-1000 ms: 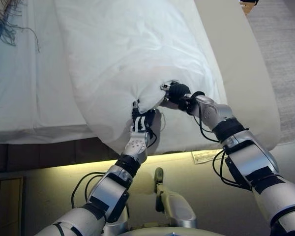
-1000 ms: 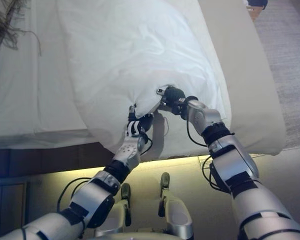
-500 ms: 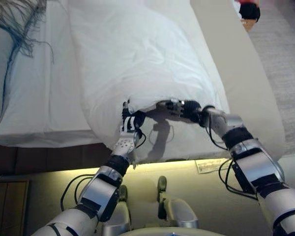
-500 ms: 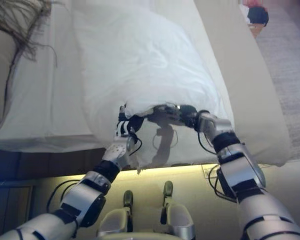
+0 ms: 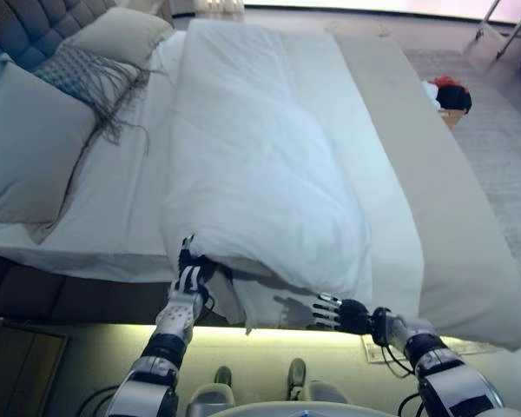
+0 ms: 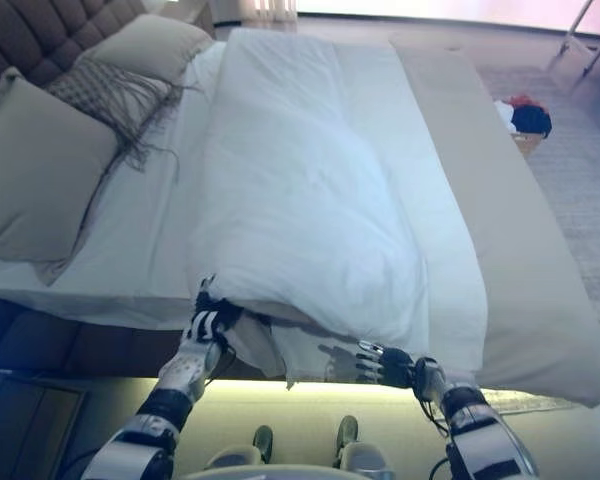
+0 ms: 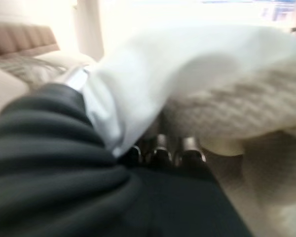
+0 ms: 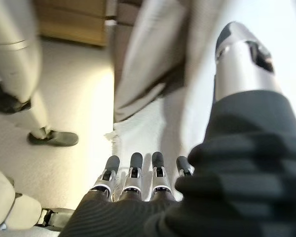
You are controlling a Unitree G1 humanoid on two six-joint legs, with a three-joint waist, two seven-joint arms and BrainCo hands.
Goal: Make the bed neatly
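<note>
A white duvet lies bunched in a long ridge down the middle of the bed, over a white sheet. My left hand is at the duvet's near left corner, fingers curled on its edge; in the left wrist view the white cloth drapes over those fingers. My right hand hangs open below the duvet's near edge, against the hanging sheet and holding nothing. The right wrist view shows its fingers straight.
Two beige pillows and a grey fringed throw lie by the tufted headboard at the left. A beige cover runs along the bed's right side. Red and dark items sit on the carpet beyond.
The camera has tipped up, so more of the bed shows. My right hand let go of the duvet's edge, dropped below it and opened. My left hand kept its hold.
</note>
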